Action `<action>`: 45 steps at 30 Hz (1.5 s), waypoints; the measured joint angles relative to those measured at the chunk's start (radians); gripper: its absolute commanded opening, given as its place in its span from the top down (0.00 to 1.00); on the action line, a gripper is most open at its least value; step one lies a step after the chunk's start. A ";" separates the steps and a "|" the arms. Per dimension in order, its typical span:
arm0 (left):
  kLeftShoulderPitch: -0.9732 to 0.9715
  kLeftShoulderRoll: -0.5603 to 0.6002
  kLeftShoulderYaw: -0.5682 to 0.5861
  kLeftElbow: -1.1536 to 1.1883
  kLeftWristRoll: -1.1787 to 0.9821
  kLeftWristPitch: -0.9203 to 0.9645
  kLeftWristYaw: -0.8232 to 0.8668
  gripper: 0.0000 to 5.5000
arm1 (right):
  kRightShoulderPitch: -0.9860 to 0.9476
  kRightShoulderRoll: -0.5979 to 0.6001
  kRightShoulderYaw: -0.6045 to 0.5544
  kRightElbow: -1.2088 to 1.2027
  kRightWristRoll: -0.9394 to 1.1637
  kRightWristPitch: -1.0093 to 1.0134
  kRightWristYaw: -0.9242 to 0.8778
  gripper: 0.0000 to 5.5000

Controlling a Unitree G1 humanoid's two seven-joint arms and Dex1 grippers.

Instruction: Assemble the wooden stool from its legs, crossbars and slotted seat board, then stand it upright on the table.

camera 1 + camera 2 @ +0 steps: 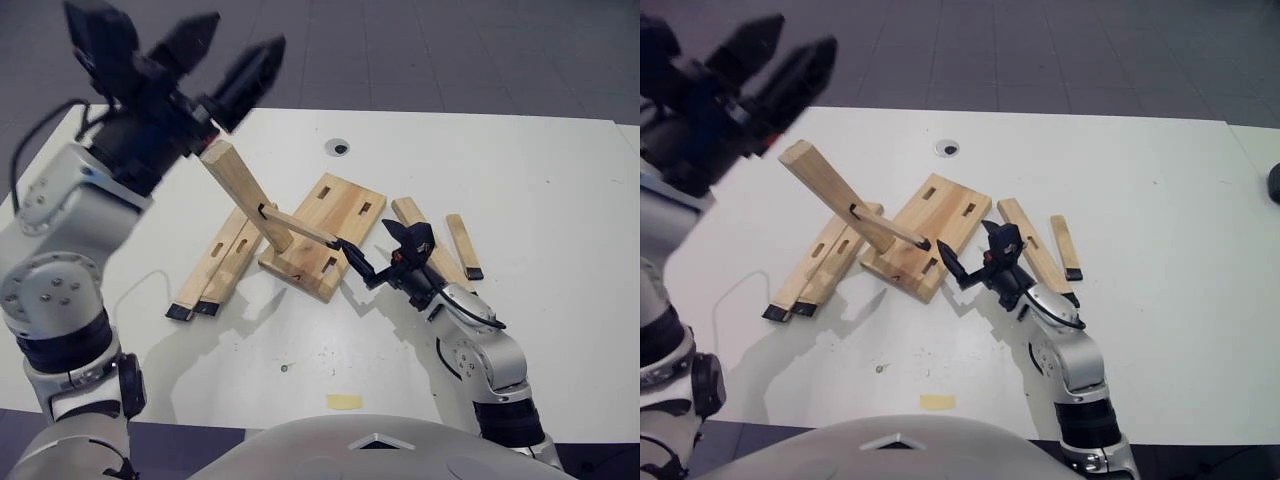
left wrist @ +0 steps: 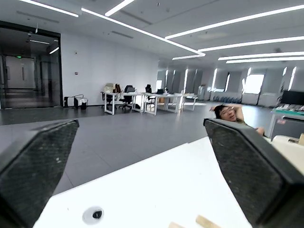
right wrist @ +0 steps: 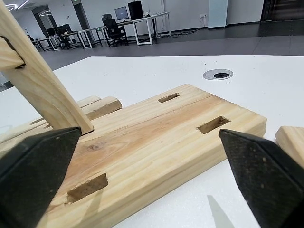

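Observation:
The slotted seat board (image 1: 340,205) lies flat on the white table (image 1: 540,190). One wooden leg (image 1: 240,190) stands tilted in a near slot, and a thin crossbar (image 1: 300,227) sticks out of its side. My right gripper (image 1: 365,238) rests low at the board's near right edge, open, one fingertip close to the crossbar's free end. In the right wrist view its fingers (image 3: 33,175) spread wide before the board (image 3: 156,137). My left gripper (image 1: 250,30) is raised high above the leg's top, open and holding nothing. Two more legs (image 1: 215,265) lie side by side left of the board.
Right of the board lie another leg (image 1: 425,240) and a short crossbar (image 1: 462,245) with a dark end. A round cable hole (image 1: 341,148) sits behind the board. A yellow tape scrap (image 1: 345,402) lies near the front edge.

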 measured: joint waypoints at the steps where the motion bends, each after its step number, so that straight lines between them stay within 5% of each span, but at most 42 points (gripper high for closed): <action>1: -0.021 0.007 0.022 0.026 -0.010 0.003 0.010 0.02 | 0.000 0.000 0.000 0.001 -0.001 -0.002 -0.001 0.02; 7: 0.064 0.140 0.110 0.351 0.199 -0.036 -0.063 0.02 | 0.004 0.010 -0.005 0.003 -0.003 -0.016 -0.009 0.02; 16: 0.453 0.198 -0.141 0.483 0.545 -0.117 -0.426 0.02 | 0.042 0.004 -0.025 0.005 -0.003 -0.023 -0.013 0.02; 24: 0.488 0.233 -0.291 0.532 0.780 -0.244 -0.573 0.02 | 0.059 0.008 -0.024 -0.002 -0.003 -0.022 -0.020 0.02; 37: 0.423 0.280 -0.302 0.733 0.977 -0.382 -0.674 0.02 | 0.067 0.013 -0.015 -0.011 -0.006 -0.020 -0.021 0.02; 45: 0.430 0.354 -0.319 0.770 0.948 -0.345 -0.894 0.26 | 0.042 0.022 -0.019 0.004 -0.017 -0.027 -0.024 0.02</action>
